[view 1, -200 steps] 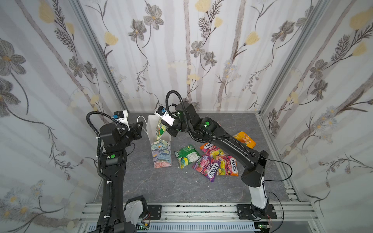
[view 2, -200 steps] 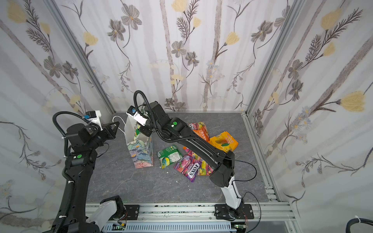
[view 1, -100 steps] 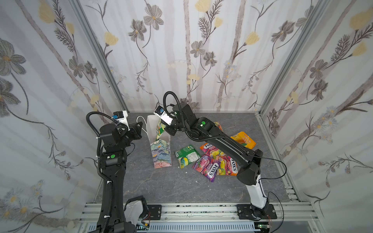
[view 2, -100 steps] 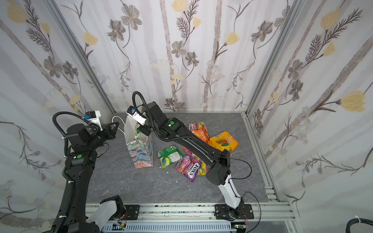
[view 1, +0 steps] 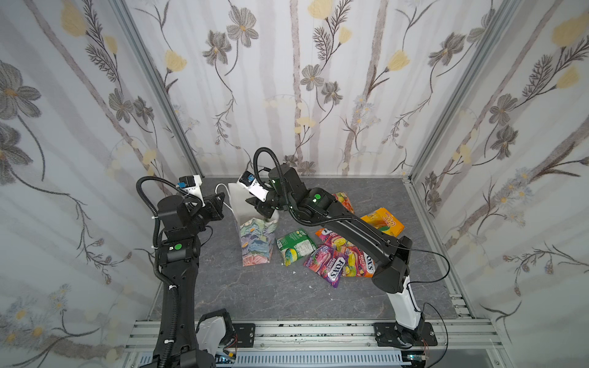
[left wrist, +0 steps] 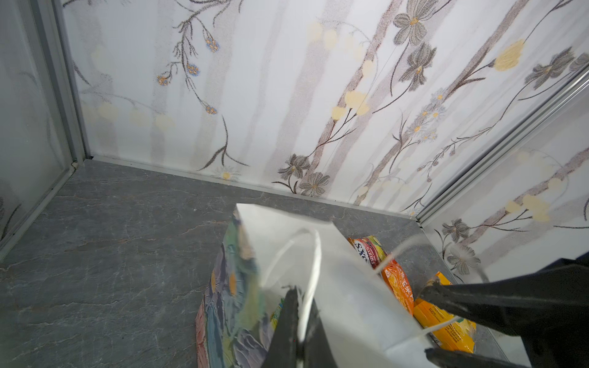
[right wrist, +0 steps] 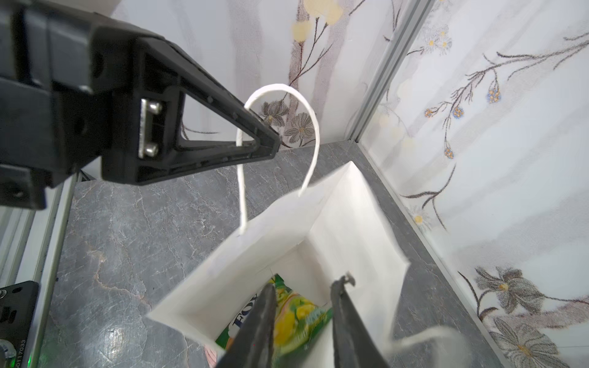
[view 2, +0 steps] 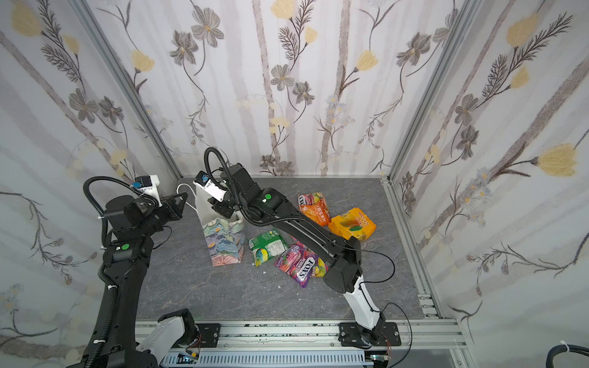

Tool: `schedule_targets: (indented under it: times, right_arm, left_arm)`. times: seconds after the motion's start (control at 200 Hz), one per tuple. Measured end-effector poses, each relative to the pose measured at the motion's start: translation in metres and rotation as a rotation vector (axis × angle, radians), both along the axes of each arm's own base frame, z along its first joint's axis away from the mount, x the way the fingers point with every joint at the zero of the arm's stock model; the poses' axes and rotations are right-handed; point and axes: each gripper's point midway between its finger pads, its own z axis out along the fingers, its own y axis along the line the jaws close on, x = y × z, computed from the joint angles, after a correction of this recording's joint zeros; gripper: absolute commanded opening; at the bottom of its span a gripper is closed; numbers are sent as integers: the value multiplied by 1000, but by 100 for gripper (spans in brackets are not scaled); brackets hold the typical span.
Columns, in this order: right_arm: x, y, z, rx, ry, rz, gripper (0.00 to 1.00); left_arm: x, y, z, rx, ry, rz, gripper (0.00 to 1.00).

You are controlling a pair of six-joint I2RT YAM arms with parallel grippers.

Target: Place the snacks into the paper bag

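Upright on the grey worktop (view 1: 287, 293), mouth open upward: paper bag (view 1: 256, 242) (view 2: 224, 245), white inside, painted florals outside.

Left gripper (right wrist: 274, 143) just beside the bag, on the side away from the loose snacks. Pinched fully closed on one white cord handle (right wrist: 287, 89), holding the loop up above the rim.

Right gripper (right wrist: 307, 282) directly over the bag's mouth, pointing down into it, jaws parted partway. Between those jaws and down inside the bag: a green FOX'S pack (right wrist: 293, 318), blurred; impossible to tell whether either finger touches it. Second cord handle (right wrist: 424, 337) on the opposite rim, loose and blurred.

Outside the bag, flat on the worktop:
- another green pack (view 1: 296, 247) just beside the bag's base
- beyond it, a purple FOX'S pack (view 1: 328, 264) among overlapping pouches
- farther from the bag, an orange pouch (view 2: 314, 207) and a yellow-orange box (view 2: 352, 224), side by side
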Motion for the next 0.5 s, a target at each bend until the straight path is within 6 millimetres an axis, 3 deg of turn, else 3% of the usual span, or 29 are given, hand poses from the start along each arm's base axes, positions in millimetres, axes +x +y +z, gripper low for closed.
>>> schedule_targets:
  times: [0.155,0.36,0.5]
  right_arm:
    - [-2,-1,4,7,-3,5,35]
    - [-15,-8,37,65,-25,33,35]
    - [-17,-12,44,77,-26,31,35]
  left_arm:
    - [0,0,-2,-1,5,2,0]
    - [0,1,-2,-1,6,5,0]
    - [0,1,-3,-1,8,6,0]
